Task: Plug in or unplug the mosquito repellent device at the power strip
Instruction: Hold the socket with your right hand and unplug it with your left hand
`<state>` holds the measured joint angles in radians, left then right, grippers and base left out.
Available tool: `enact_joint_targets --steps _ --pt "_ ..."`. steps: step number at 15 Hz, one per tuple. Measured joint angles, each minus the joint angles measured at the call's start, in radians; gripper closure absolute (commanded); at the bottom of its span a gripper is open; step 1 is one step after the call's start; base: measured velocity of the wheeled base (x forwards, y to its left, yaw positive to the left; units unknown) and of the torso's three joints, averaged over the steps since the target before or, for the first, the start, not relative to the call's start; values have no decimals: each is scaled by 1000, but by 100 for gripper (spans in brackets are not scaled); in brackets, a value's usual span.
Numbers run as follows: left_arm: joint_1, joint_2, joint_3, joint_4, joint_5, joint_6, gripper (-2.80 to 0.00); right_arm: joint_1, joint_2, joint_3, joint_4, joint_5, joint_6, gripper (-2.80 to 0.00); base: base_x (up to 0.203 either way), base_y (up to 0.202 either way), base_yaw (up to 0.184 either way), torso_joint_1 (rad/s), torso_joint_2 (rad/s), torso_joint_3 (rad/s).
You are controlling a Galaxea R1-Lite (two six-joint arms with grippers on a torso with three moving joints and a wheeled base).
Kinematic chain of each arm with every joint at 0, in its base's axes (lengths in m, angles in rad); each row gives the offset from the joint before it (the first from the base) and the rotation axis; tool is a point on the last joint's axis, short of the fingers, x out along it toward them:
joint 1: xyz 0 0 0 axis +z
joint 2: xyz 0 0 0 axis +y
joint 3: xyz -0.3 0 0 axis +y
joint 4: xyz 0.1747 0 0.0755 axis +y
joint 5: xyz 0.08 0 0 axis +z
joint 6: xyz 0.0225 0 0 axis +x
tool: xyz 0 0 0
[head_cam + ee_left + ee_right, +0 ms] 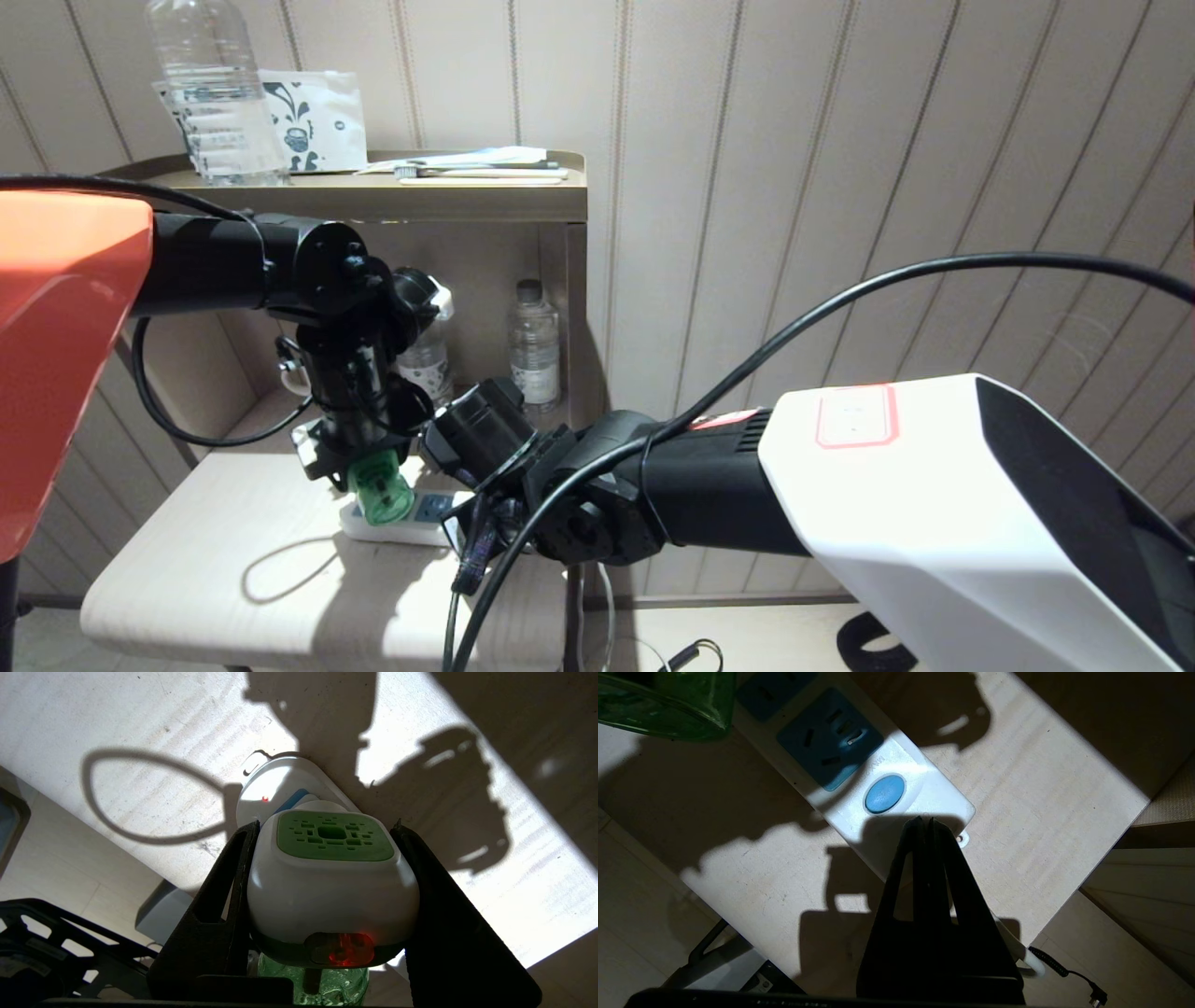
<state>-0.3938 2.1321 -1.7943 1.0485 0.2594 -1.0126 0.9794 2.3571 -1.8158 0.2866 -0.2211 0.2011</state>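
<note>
The left pincer (327, 896) is clamping the mosquito repellent device (331, 877) by its white head, one black finger (233, 886) pressing on each flank, with the green vented face turned away from the wrist and the translucent green bottle hanging back toward it. A red lamp is glowing on the device's near edge, which suggests it is seated and drawing power. Just beyond the held device, the power strip (280, 784) is lying flat on the pale table (140, 728), its rounded end with a small red indicator peeking out past the green face.

The right pincer (924, 826) is hovering with its fingers pressed together, tips sitting right at the switch end of the power strip, either touching it or just above; which one cannot be told. Directly ahead of those tips lies the round blue switch (884, 794), then a blue socket (830, 737), and farthest off the green bottle of the device.

The strip's long axis is running away from the right pincer toward the left one, so the device stands upright across that axis. The left arm is the nearer one and already has hold; any pull would probably need to go straight off the socket face while the right tips steady the strip.

On the shelf beyond the arms a clear water bottle (534, 341) is standing.
</note>
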Motion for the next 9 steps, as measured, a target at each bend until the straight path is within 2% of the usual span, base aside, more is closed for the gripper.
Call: enact_joint_targets --steps 9 --pt "-1 1 -1 -2 -1 -1 0 -1 -1 -74 -3 -1 0 0 0 0 0 0 0 0"
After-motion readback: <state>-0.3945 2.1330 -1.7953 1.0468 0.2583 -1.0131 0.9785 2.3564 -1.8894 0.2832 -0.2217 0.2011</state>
